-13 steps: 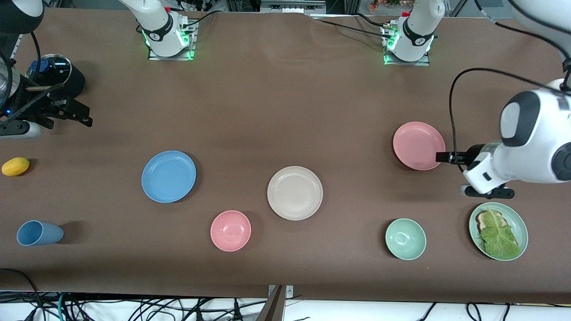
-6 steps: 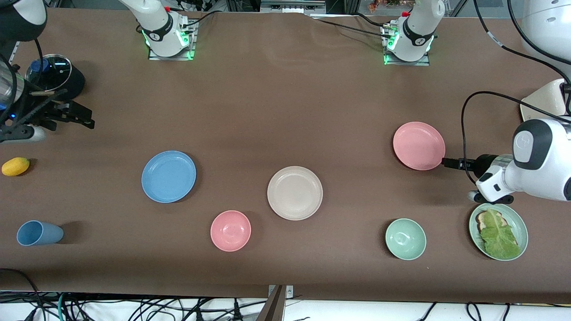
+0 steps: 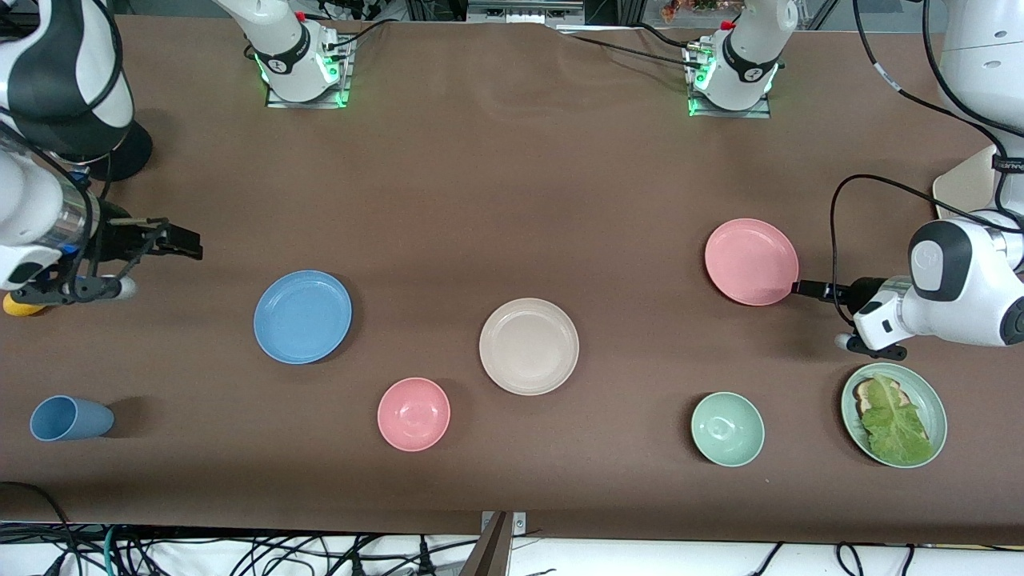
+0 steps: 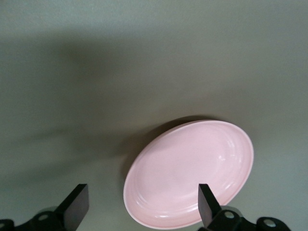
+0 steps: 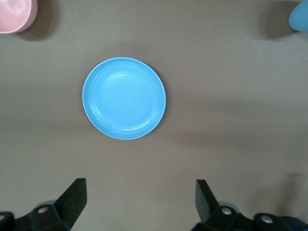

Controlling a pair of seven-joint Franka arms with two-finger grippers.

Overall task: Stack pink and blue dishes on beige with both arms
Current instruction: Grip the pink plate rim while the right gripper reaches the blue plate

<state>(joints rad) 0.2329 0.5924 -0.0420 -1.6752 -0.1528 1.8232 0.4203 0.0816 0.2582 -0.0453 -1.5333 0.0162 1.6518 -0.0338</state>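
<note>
Left gripper at the pink plate's rim, jaws open; right gripper, open-jawed, has neared the blue plate; bare bench between.

We see three matching shallow rimmed plates lying flat and well apart: the beige plate mid-bench, the blue plate toward the right arm's end, the pink plate toward the left arm's.

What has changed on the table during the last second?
The right gripper moved toward the blue plate; the left gripper came down at the pink plate's edge. Both are open and empty. The plates, including the beige plate, stayed put.
</note>
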